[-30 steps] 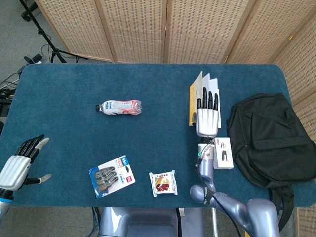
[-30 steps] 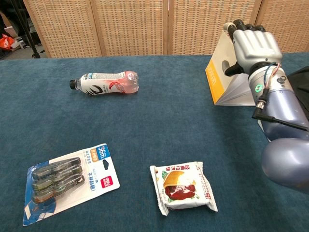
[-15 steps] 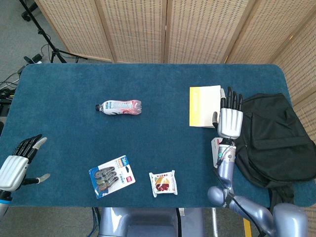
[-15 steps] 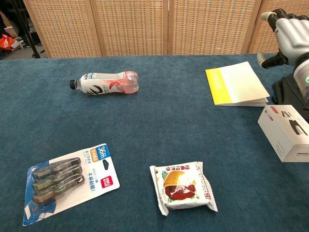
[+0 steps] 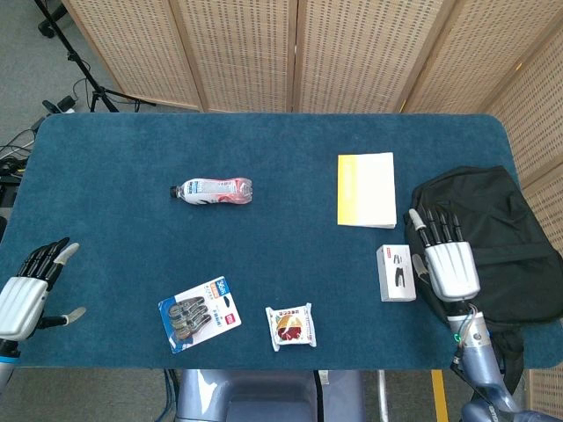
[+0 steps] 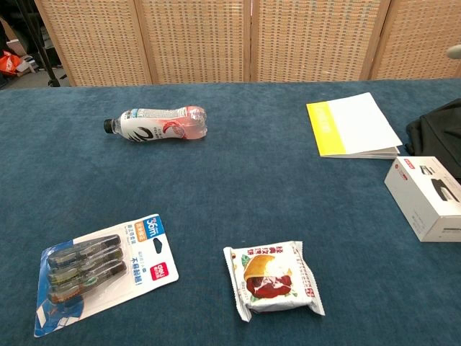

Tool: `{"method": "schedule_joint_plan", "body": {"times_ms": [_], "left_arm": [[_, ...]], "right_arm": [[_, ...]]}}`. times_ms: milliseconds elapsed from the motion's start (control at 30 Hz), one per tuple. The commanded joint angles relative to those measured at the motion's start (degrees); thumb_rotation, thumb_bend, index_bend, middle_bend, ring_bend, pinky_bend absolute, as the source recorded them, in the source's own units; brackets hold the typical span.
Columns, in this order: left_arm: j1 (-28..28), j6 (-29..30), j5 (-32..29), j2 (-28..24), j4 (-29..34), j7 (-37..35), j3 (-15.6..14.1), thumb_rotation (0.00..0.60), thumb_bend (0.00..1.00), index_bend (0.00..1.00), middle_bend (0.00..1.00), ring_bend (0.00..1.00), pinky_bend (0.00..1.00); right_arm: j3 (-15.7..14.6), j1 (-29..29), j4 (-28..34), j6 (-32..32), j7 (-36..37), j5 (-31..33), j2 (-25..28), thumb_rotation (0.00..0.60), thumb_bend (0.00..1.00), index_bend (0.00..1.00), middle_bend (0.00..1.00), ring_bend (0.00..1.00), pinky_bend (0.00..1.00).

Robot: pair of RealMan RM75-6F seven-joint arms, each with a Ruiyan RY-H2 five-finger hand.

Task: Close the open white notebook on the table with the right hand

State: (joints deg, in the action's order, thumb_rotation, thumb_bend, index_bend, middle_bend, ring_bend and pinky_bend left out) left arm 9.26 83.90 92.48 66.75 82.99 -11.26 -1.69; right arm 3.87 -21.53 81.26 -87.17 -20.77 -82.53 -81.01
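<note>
Now flat and closed, white notebook (image 5: 366, 190) with yellow spine strip lies long axis running away from the robot, spine leftward, on blue felt counter (image 5: 264, 149). Right hand (image 5: 447, 260) over the black backpack (image 5: 493, 246), fingers released, extended; left hand (image 5: 25, 294) likewise spread, holding nothing.

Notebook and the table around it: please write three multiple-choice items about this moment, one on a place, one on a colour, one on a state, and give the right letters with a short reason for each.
1. Where is the right hand?
A. on the notebook
B. over the black bag, beside the white box
C. at the bottle

2. What colour is the strip along the left edge of the notebook cover?
A. yellow
B. red
C. green

3. In what state is the notebook?
A. standing half open
B. open flat with its pages showing
C. closed and lying flat

Answers: 1 B, the head view shows the hand over the black bag, right of the white box. 2 A, both views show a yellow strip. 3 C, the cover lies flat over the pages in both views.
</note>
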Motion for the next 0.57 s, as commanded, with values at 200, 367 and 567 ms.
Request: {"method": "schedule_joint_plan", "body": {"times_ms": [200, 367, 567], "left_arm": [[-0.1, -0.2, -0.3, 0.9, 0.2, 2.3, 0.2, 0.553, 0.07, 0.00, 0.00, 0.00, 0.08], [-0.1, -0.4, -0.9, 1.1, -0.1, 2.7, 0.5, 0.553, 0.07, 0.00, 0.00, 0.00, 0.08], [-0.4, 0.4, -1.2, 0.9, -0.2, 2.2, 0.9, 0.553, 0.07, 0.00, 0.00, 0.00, 0.08]], "right_arm": [[-4.1, 7.0, -3.9, -6.5, 5.7, -4.3, 2.8, 0.600, 0.36, 0.00, 0.00, 0.00, 0.00], [-5.2, 9.6, -5.7, -10.6, 7.3, -7.5, 2.7, 0.600, 0.36, 0.00, 0.00, 0.00, 0.00], [-6.1, 11.3, -7.2, -11.5, 6.8, -10.1, 2.1, 0.600, 0.36, 0.00, 0.00, 0.00, 0.00]]}}
